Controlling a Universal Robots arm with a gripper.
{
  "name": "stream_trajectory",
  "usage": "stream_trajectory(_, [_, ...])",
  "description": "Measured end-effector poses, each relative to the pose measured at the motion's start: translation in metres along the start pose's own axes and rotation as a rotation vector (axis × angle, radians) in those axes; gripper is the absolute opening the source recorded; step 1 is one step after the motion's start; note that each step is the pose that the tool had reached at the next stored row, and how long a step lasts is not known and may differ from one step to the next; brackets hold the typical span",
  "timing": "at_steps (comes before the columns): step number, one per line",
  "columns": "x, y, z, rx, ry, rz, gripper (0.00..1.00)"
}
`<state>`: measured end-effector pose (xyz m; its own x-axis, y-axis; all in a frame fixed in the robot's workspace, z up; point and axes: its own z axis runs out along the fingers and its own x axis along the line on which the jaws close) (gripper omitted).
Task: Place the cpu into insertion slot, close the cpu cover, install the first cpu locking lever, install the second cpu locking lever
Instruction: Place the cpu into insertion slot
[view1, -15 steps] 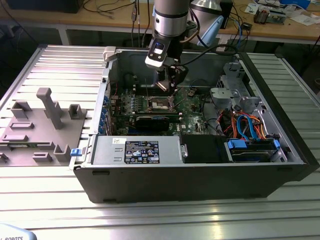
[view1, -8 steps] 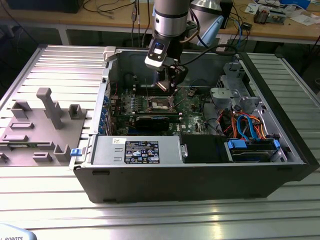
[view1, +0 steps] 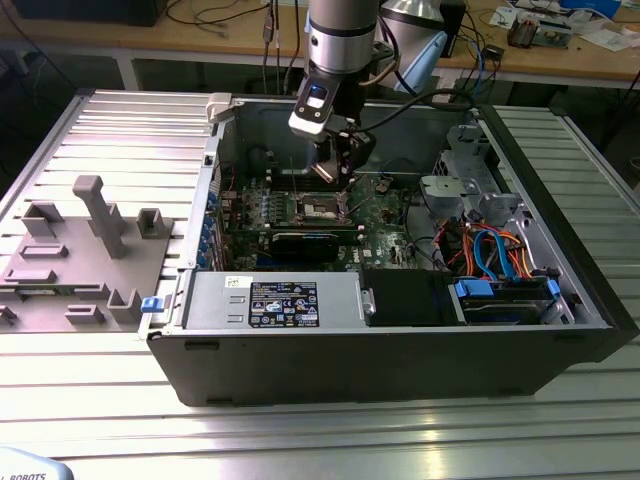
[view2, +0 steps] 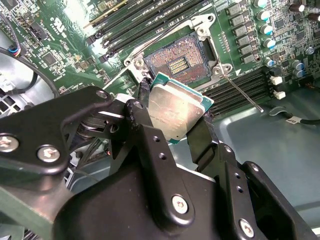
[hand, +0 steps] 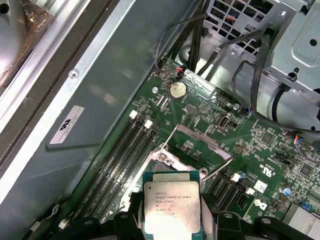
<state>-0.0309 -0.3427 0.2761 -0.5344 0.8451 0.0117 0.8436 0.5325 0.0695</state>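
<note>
Second wrist view: gripper (view2: 175, 107) clamped on the cpu (view2: 172, 114) by two opposite edges.
Under the cpu: uncovered insertion slot (view2: 176, 60), not touching.

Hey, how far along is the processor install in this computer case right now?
Done: nothing is seated yet. The small square dark insertion slot lies open and empty, its thin silvery cpu cover raised, a thin silvery lever rod standing free. In hand: the black gripper grips the flat silver-topped square cpu near the slot. Left: seating, cover, both levers.
</note>
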Motion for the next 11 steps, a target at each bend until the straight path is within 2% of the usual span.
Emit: stream_trajectory(11, [0.0000, 0.0000, 0.0002, -0.0002, -0.0009, 0.013, 0.55])
